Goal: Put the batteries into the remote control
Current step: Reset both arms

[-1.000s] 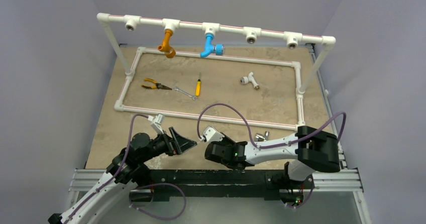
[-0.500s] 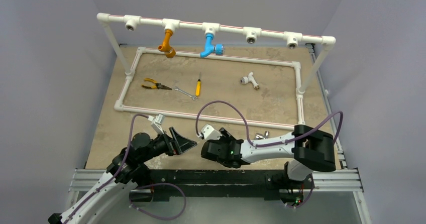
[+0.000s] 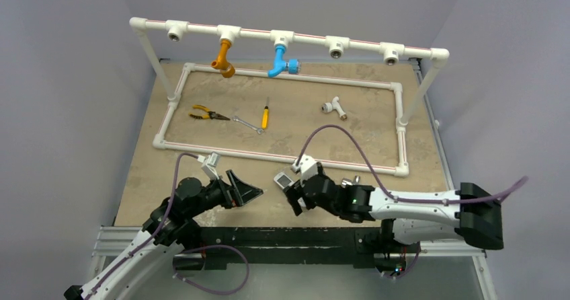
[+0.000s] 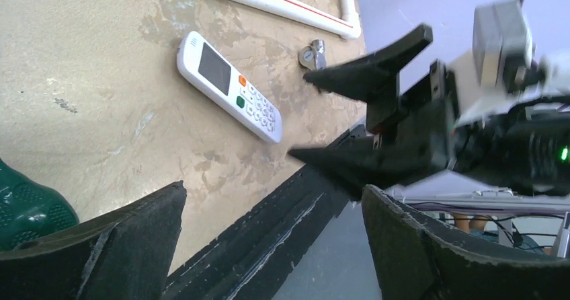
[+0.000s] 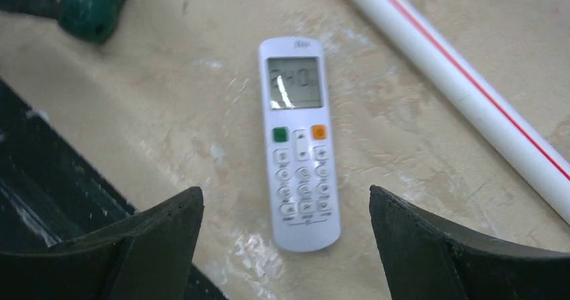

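You are holding your right gripper (image 5: 283,192) spread wide over the remote control (image 5: 299,145). The remote is lying face up on the table (image 5: 417,179), its screen end pointing to 12 o'clock in the right wrist view. A white pipe (image 5: 470,91) is running past at its 2 o'clock. Your left gripper (image 4: 269,192) is also gaping wide, with the remote sitting at its 11 o'clock.

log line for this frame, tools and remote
right tool: open, over remote control | remote control: face up, just released | left tool: open, empty | batteries: not seen
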Tool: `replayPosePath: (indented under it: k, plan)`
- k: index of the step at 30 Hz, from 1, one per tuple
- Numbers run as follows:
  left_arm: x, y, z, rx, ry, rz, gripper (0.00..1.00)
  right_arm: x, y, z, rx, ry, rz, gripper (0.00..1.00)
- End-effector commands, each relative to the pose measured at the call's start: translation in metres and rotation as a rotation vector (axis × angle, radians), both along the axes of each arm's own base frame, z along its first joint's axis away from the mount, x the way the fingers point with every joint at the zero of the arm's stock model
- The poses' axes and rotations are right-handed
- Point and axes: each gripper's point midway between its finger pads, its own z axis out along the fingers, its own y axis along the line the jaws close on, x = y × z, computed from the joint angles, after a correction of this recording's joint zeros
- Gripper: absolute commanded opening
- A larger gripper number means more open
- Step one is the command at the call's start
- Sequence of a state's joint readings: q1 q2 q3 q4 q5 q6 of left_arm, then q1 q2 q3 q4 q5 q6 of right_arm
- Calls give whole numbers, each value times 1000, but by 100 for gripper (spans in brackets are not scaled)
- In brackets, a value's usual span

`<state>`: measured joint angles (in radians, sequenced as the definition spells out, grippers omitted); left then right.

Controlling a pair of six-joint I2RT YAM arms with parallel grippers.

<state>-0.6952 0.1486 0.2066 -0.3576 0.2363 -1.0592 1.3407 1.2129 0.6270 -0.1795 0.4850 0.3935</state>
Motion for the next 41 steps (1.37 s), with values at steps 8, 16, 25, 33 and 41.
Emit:
replayPosePath:
  k: [8,16,25,33,41]
  plan:
    - [7,6,30,50,-94,14,100,43,-36,62,820,224,-95,94]
    - [7,32,34,146,-155,87,100,59,-84,59,841,115,-307,97]
    - [6,53,22,211,-183,153,100,57,-152,59,707,-26,-560,98]
    - [6,63,30,206,-211,194,100,52,-189,71,717,-122,-686,98]
    - [7,71,31,216,-189,240,100,53,-185,68,708,-124,-659,98]
